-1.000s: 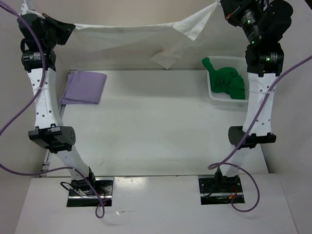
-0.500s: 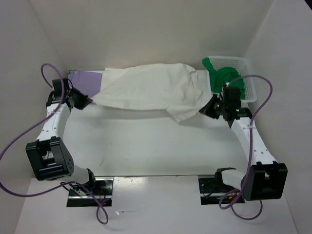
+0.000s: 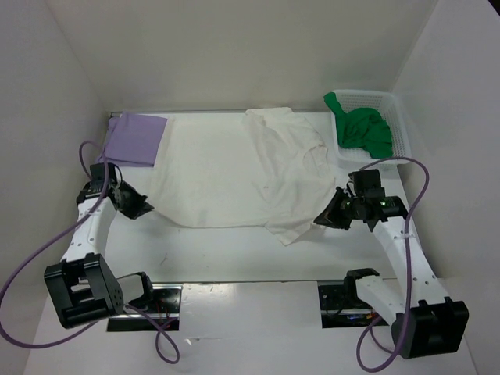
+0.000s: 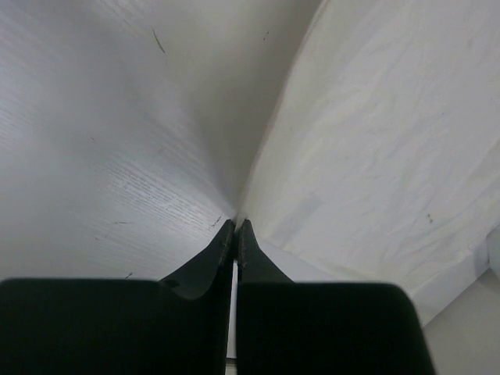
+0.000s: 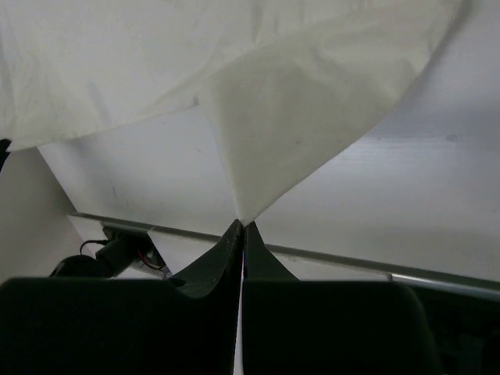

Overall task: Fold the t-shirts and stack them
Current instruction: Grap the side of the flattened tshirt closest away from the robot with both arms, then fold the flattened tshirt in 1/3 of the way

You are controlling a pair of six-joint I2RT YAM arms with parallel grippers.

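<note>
The cream white t-shirt (image 3: 234, 168) lies spread over the middle of the table, its right part rumpled. My left gripper (image 3: 147, 205) is shut on the shirt's left corner (image 4: 328, 141), low at the table's left side. My right gripper (image 3: 322, 219) is shut on its right corner (image 5: 289, 117), held a little above the table. The lavender t-shirt (image 3: 134, 139) lies folded at the far left. The bright green t-shirt (image 3: 361, 130) is bunched in the white mesh basket (image 3: 398, 133) at the far right.
White walls enclose the table on the left, back and right. The table's front edge (image 3: 250, 280) runs just beyond the arm bases. Purple cables loop off both arms.
Both grippers have come down from high at the back and drawn toward the near side, pulling the cream shirt with them. It now lies spread on the table instead of hanging between them.
</note>
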